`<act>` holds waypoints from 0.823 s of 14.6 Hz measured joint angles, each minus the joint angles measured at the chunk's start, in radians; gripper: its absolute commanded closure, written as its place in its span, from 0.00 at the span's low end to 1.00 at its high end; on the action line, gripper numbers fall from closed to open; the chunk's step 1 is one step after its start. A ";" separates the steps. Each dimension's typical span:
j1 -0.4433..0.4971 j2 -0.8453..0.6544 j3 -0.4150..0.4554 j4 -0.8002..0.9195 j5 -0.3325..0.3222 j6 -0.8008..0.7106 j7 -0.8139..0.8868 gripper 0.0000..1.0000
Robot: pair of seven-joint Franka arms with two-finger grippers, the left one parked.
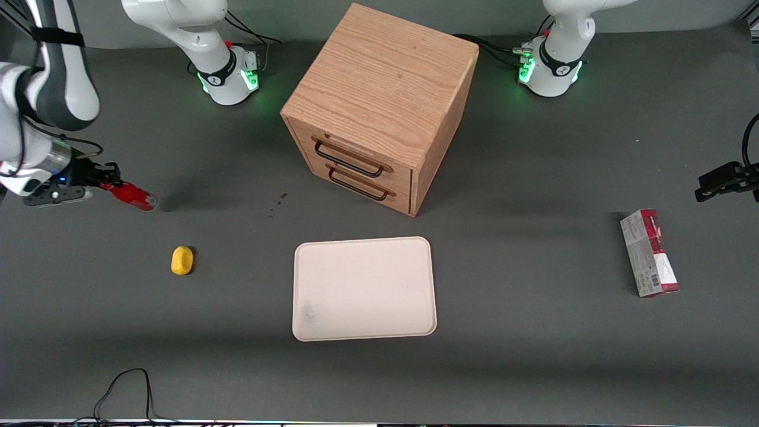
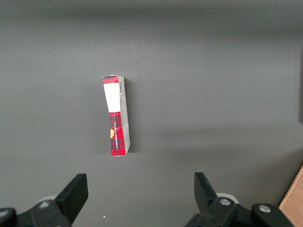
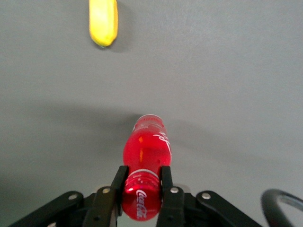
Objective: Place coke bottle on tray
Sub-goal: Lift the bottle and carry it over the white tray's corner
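Observation:
My right gripper (image 1: 107,179) is shut on the small red coke bottle (image 1: 131,196) at the working arm's end of the table. It holds the bottle lifted above the grey table and tilted. In the right wrist view my fingers (image 3: 166,182) clamp the bottle (image 3: 146,156) at its red cap end, clear base pointing away from me. The cream-white tray (image 1: 364,288) lies empty in the middle of the table, nearer the front camera than the wooden cabinet.
A wooden two-drawer cabinet (image 1: 379,104) stands at the table's middle, drawers shut. A small yellow object (image 1: 182,260) lies between the bottle and the tray, also in the wrist view (image 3: 103,21). A red-and-grey carton (image 1: 649,252) lies toward the parked arm's end.

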 measured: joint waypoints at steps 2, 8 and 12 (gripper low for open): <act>0.001 -0.006 0.030 0.164 0.013 -0.186 0.008 1.00; 0.005 0.061 0.050 0.614 0.079 -0.577 0.014 1.00; 0.006 0.177 0.094 0.776 0.096 -0.644 0.094 1.00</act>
